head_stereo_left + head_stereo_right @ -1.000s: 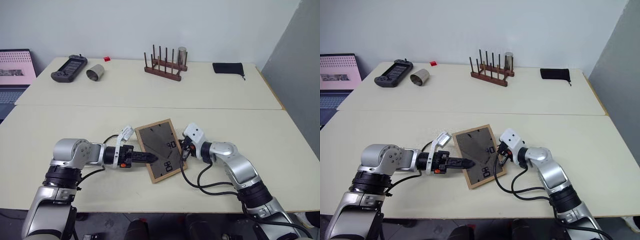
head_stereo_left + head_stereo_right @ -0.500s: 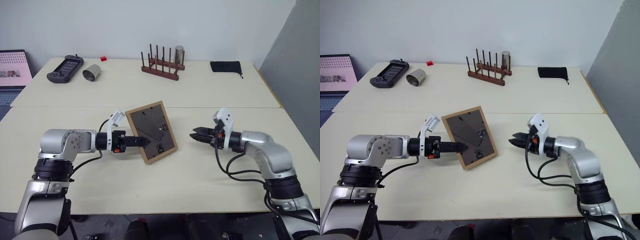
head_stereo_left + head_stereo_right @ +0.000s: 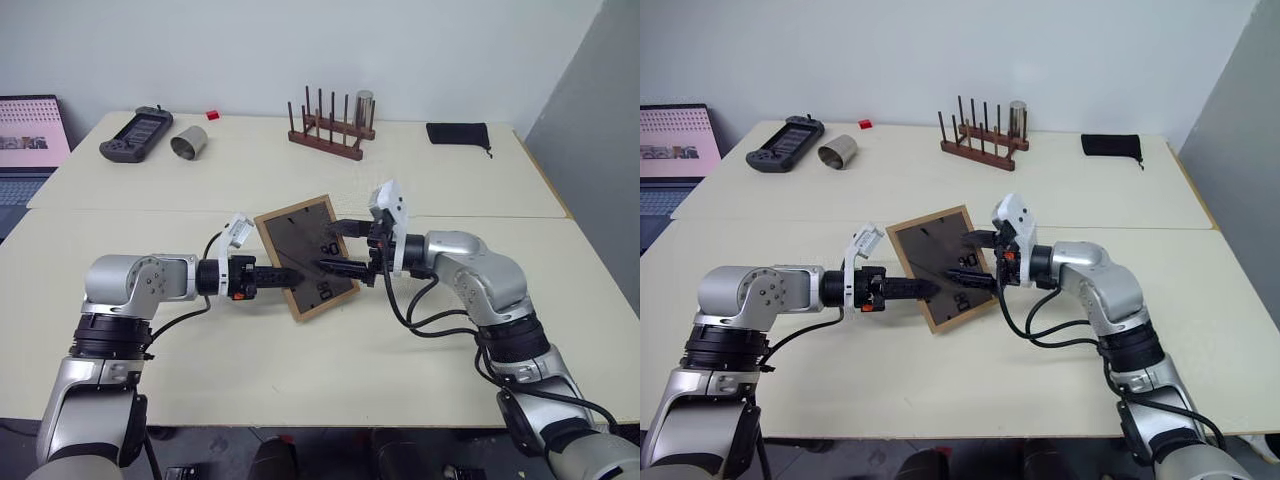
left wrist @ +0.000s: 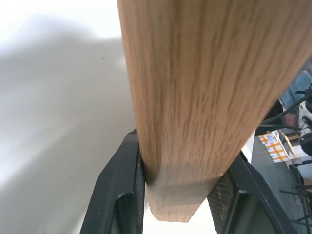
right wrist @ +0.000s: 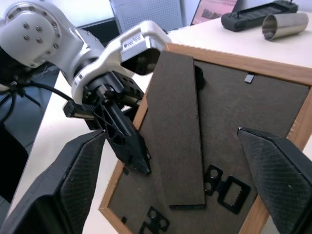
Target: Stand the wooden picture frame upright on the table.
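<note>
Holding the wooden picture frame [image 3: 305, 256] by its left edge, my left gripper [image 3: 283, 279] has its two black fingers pinched on the light wood; the left wrist view shows the wood grain wedged between both fingers [image 4: 119, 190]. I see the frame lifted off the table [image 3: 300, 380] and tilted, its dark grey backing board toward the head camera, over the near half of the pale cream tabletop. My right gripper [image 3: 972, 256] reaches in from the right with its fingers spread wide, one near the frame's upper right edge and one in front of the board; I cannot tell whether either touches it. In the right wrist view the wedge-shaped leg [image 5: 176, 131] lies flat against the board. Along the far side of the table sit a dark peg rack [image 3: 326, 136], a metal cup on its side [image 3: 189, 142], a game controller [image 3: 137, 134] and a black pouch [image 3: 456, 134].
</note>
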Controlling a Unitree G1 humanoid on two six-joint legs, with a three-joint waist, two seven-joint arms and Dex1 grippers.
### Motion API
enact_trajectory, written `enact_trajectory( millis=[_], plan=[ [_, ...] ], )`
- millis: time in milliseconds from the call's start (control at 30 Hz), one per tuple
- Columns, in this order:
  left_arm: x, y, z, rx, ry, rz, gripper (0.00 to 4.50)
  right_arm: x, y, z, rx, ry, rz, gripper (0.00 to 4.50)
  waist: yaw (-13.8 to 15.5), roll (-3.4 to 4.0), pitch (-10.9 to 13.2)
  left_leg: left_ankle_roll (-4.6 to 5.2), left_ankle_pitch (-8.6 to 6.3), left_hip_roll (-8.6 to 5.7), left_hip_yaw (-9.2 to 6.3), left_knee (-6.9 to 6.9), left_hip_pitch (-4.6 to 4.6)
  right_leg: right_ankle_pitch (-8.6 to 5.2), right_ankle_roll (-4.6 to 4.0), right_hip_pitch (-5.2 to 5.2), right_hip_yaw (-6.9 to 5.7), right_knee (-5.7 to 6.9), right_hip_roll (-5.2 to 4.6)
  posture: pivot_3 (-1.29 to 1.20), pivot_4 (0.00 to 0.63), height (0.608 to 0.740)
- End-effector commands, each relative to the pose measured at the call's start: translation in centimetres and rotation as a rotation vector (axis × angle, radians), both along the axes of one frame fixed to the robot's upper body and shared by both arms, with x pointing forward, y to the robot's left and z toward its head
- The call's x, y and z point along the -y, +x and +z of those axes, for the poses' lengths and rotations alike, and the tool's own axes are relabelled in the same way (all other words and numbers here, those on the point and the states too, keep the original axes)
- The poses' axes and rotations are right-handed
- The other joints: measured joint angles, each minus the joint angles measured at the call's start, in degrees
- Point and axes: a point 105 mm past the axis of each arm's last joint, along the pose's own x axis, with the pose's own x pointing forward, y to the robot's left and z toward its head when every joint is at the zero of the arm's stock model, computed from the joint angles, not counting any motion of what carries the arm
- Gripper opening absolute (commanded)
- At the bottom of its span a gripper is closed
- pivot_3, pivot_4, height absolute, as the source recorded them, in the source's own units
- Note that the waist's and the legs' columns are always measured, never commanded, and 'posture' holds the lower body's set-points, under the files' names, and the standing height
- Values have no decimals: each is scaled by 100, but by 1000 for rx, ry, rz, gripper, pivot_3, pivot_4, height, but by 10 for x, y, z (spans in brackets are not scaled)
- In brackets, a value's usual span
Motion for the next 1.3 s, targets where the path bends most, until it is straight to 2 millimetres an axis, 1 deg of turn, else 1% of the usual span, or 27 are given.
enact_trajectory(
  millis=[33, 167, 267, 367, 600, 667, 800, 867, 933, 967, 1000, 1033, 1100, 1167, 1200, 1233, 1267, 1300],
  plan=[
    [7, -1, 19, 80, -21, -39, 1288, -15, -5, 5, 60, -19, 67, 4480, -2, 2, 1, 0, 0, 1, -1, 0, 0, 0, 0, 0, -2, 1, 0, 0, 150, 740],
    [7, -2, 19, 78, -19, -38, 1288, -24, -15, 7, 70, -16, 134, 4480, -2, 2, 1, -1, 0, 1, -2, 0, -1, 0, -1, -1, -3, 1, 0, 0, 150, 740],
    [6, -2, 20, 76, -17, -31, 1288, -23, -25, 12, 59, 1, 178, 4480, 3, 2, 1, -1, 1, 2, -3, 1, -2, 0, -1, 0, -5, 2, 0, 0, 150, 740],
    [3, -2, 20, 71, -16, -24, 1288, -14, -35, 16, 24, 17, 211, 4480, 3, 2, 1, -1, 1, 2, -4, 2, -2, 0, -1, 0, -6, 3, 0, 0, 150, 740],
    [1, -10, 20, 60, -20, -43, 1288, 15, -45, 18, -60, -6, 222, 4480, 5, 2, 1, -1, 0, 2, -6, 2, -3, -1, -1, 0, -8, 2, 0, 0, 150, 740],
    [0, -13, 19, 41, -22, -45, 1288, 22, -42, 17, -52, -21, 190, 4480, 4, 2, 2, -1, 0, 2, -6, 2, -3, -1, -2, 0, -8, 2, 0, 0, 150, 740],
    [0, -15, 19, 10, -40, -47, 1288, 35, -25, 15, 9, -40, 74, 4480, -2, 2, 2, 0, 0, 1, -7, 4, -3, -2, 0, 0, -8, 2, 0, 0, 150, 740],
    [2, -20, 20, -27, -68, -66, 1288, 50, -12, 16, 39, -39, -17, 4480, -3, 2, 2, 0, 0, 1, -7, 4, -3, -2, 1, 0, -8, 2, 0, 0, 150, 740],
    [3, -26, 22, -82, -100, -81, 1288, 71, -5, 13, 100, -81, -71, 4480, -2, 2, 2, 0, 0, 1, -7, 3, -3, -2, 0, 0, -8, 2, 0, 0, 150, 740],
    [2, -29, 21, -127, -112, -81, 1288, 84, -7, 9, 139, -130, -61, 4480, 14, 0, 3, 0, 0, -1, -6, 3, -5, -2, 0, 0, -7, 0, 0, 0, 150, 740],
    [1, -30, 20, -157, -118, -78, 1288, 92, -9, 6, 165, -166, -48, 4480, 40, -1, 5, 0, 0, -2, -7, 3, -8, -2, 2, 1, -8, -4, -1, 0, 150, 740],
    [-1, -32, 22, -211, -153, -74, 1288, 101, -6, 7, 237, -198, -59, 4480, 61, -1, 7, 0, 0, -6, -9, 5, -13, -5, 5, 0, -8, -8, -3, 0, 150, 740],
    [-2, -33, 26, -271, -208, -72, 1288, 111, -2, 7, 356, -248, -70, 4480, 58, -2, 8, 1, 0, -8, -8, 5, -16, -5, 6, 0, -6, -12, -5, 0, 150, 740],
    [-3, -34, 26, -294, -227, -77, 1288, 116, -3, 4, 448, -286, -37, 4480, 20, -2, 8, 1, 0, -7, -10, 4, -15, -6, 7, -2, -7, -8, -3, 0, 150, 740],
    [-2, -36, 26, -315, -247, -92, 1288, 121, 0, -2, 585, -344, -44, 4480, 5, -2, 9, 1, 0, -6, -13, 5, -14, -6, 7, -2, -8, -7, -2, 0, 150, 740],
    [-1, -39, 27, -332, -268, -110, 1288, 122, 2, -6, 760, -396, -46, 4480, -10, -2, 8, 1, 0, -6, -15, 4, -14, -6, 7, -2, -8, -5, -2, 0, 150, 740],
    [1, -40, 28, -344, -289, -123, 1288, 117, -1, -9, 881, -393, -27, 4480, -14, -2, 8, 1, 0, -6, -16, 6, -11, -5, 7, 1, -8, -3, -2, 0, 150, 740],
    [4, -41, 29, -352, -307, -137, 1288, 107, -4, -8, 1044, -386, -2, 4480, -15, -2, 9, 1, 0, -7, -16, 8, -10, -5, 7, 2, -8, -3, -2, 0, 150, 740]
  ],
)
